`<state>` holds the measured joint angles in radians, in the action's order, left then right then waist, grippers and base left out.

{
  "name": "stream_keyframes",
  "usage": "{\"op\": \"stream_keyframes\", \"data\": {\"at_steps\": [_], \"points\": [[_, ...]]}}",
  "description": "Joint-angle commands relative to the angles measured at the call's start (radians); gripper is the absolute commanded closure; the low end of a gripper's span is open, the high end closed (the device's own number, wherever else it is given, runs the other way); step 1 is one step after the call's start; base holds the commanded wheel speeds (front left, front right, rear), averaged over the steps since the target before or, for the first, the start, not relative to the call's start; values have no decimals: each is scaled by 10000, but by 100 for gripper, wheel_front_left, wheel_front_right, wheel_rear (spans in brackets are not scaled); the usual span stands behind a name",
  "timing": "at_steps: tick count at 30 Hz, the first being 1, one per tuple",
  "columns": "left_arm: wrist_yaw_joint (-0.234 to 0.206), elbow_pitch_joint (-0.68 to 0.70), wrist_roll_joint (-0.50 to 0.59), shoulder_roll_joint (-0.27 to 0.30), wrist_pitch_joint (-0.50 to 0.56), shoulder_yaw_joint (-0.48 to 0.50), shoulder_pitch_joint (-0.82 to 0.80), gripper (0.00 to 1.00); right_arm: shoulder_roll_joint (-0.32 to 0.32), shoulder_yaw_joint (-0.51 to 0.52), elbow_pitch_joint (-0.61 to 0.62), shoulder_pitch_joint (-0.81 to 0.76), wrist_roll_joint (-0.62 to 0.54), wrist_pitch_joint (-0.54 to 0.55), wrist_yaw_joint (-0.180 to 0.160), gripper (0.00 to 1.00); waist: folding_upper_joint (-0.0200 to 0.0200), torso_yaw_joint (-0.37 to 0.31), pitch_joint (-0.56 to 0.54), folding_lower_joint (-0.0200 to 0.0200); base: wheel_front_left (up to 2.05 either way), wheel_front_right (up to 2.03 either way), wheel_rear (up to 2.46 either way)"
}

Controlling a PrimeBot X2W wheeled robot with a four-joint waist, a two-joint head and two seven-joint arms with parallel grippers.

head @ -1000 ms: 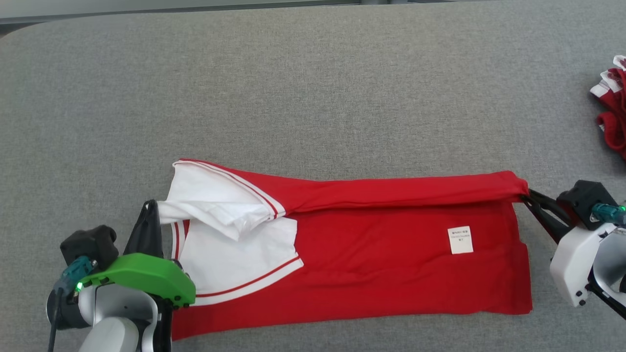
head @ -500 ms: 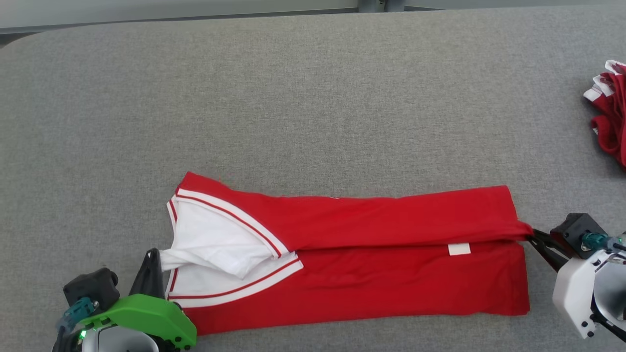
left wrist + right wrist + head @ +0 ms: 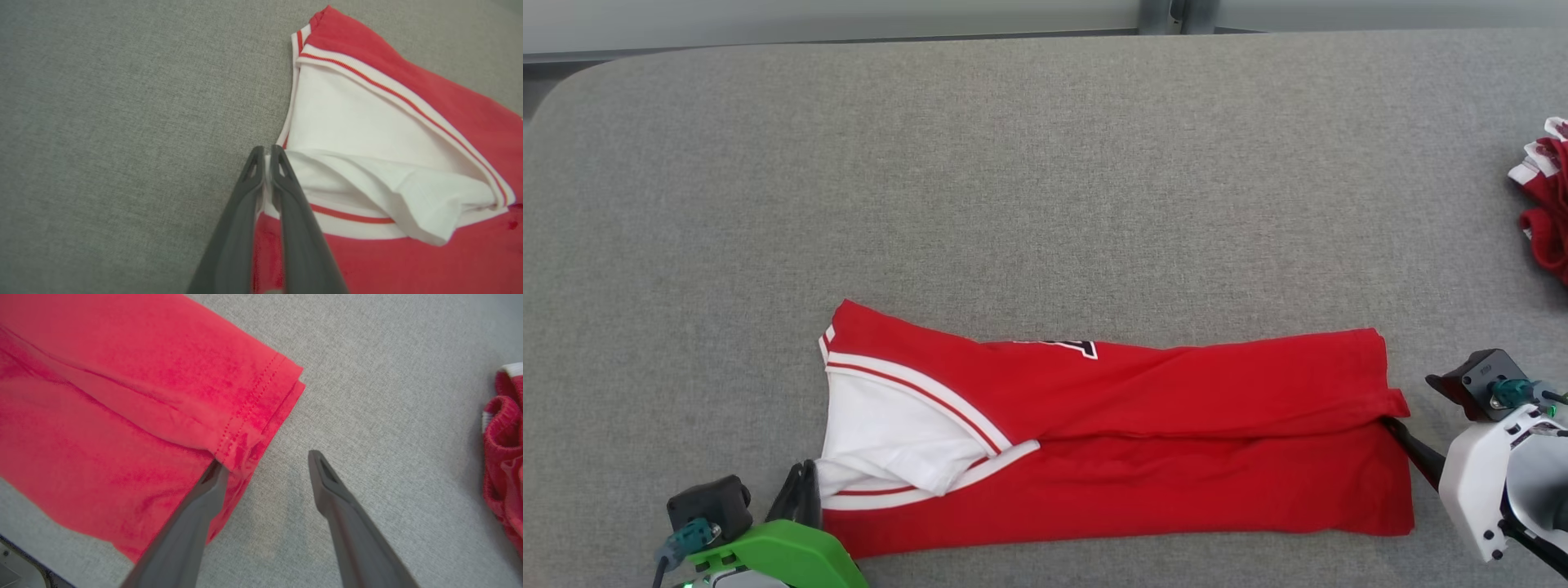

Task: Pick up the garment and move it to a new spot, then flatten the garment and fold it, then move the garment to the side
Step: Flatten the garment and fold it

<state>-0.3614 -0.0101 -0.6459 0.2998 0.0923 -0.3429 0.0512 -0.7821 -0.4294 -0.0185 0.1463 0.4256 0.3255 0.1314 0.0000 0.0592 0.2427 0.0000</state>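
Just beside the right pincer [image 3: 265, 459], whose fingers are now being spread apart, the shirt [image 3: 122, 396] is being released, folded over lengthwise; its white part is also starting to be released by the left pincer [image 3: 267, 153]. This fold is seemingly being finished.

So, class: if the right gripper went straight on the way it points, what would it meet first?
Probably the red garment, at its hem corner: one finger of the open right gripper touches it there, the other is over bare grey surface. Depth is unclear.

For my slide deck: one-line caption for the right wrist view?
Open right tool at the hem corner of the folded red garment on a grey table.
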Motion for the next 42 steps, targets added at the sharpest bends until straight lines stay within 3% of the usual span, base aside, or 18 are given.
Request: {"op": "stream_keyframes", "data": {"at_steps": [1,7,13,18,24,33,38,42], "points": [[-41,-69,134,103,-2,-44,96,0,76,159,39,-183,-29,46,-17,0,0,-7,-66,0,0,0,0],[-188,-307,201,232,237,-215,359,0,300,984,331,-769,-119,234,-17,0,0,-14,-319,0,0,0,0],[-303,-374,667,634,-74,-251,612,0,877,2448,932,-1674,-281,209,-17,0,0,98,-680,0,0,0,0],[-111,-264,1071,768,-1024,-299,653,0,1943,3854,1523,-2596,-773,-122,-17,0,0,248,-1080,0,0,0,0],[215,-348,1384,825,-2330,-262,506,0,3773,4932,1749,-3307,-1088,-875,-16,0,0,405,-1593,0,0,0,0],[1205,-278,1378,400,-3542,259,128,0,5983,5260,1042,-3104,-1204,-2777,-16,0,0,461,-2113,0,0,0,0],[1797,-410,1696,-110,-3579,745,-77,0,6558,4951,244,-2767,-1078,-3943,-11,0,0,495,-2370,0,0,0,0],[2559,-677,1958,-507,-3576,994,-364,0,6796,4943,-351,-2583,-1223,-4476,-11,0,0,634,-2520,0,0,0,0]]}}
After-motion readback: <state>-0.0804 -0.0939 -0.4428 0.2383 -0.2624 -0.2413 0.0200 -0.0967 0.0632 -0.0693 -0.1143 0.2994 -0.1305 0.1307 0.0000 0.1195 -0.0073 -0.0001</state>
